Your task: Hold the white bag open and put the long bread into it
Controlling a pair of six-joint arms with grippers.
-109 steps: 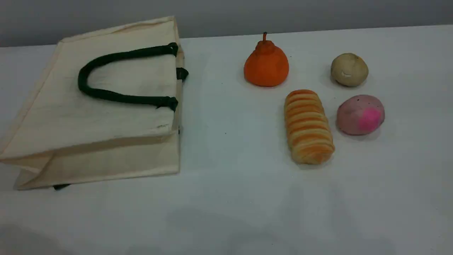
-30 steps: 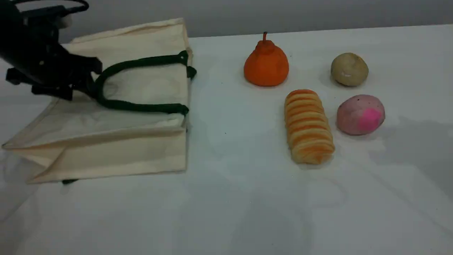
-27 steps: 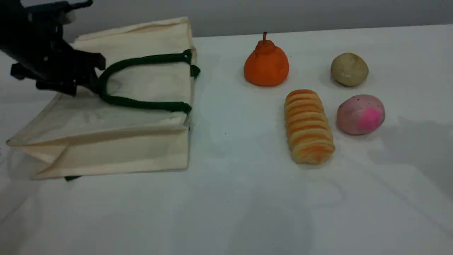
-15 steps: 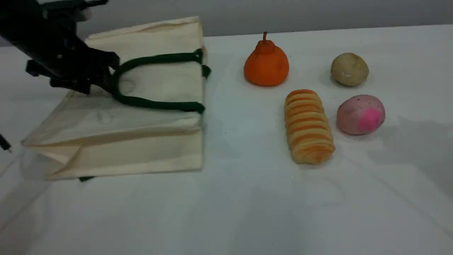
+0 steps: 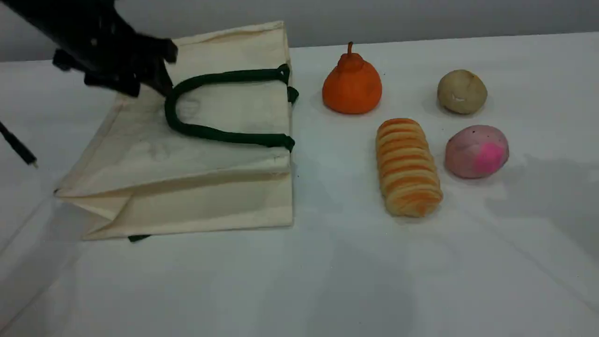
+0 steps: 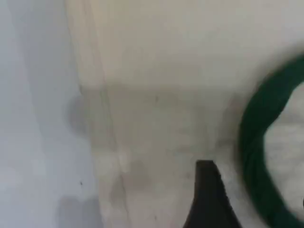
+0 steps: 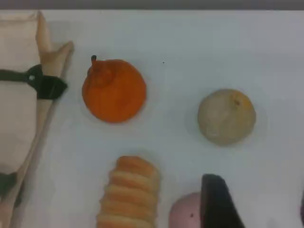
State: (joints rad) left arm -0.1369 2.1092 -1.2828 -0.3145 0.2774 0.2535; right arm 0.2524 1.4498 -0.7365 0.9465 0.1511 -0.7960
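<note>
At the white bag (image 5: 187,154), left gripper (image 5: 159,70) fingers apart; right gripper (image 7: 218,204) cut off, can't tell.

The left claw (image 5: 159,77) has dragged the white bag (image 5: 196,145) rightward by its handle (image 5: 210,133).

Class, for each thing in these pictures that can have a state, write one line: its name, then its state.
White bag: lying on its side, mouth flat.
Green rope handle: resting on the bag.
Long bread: on the table, outside the bag.
Left gripper: open, at the handle's loop.
Right gripper: above the food, holding nothing.
</note>
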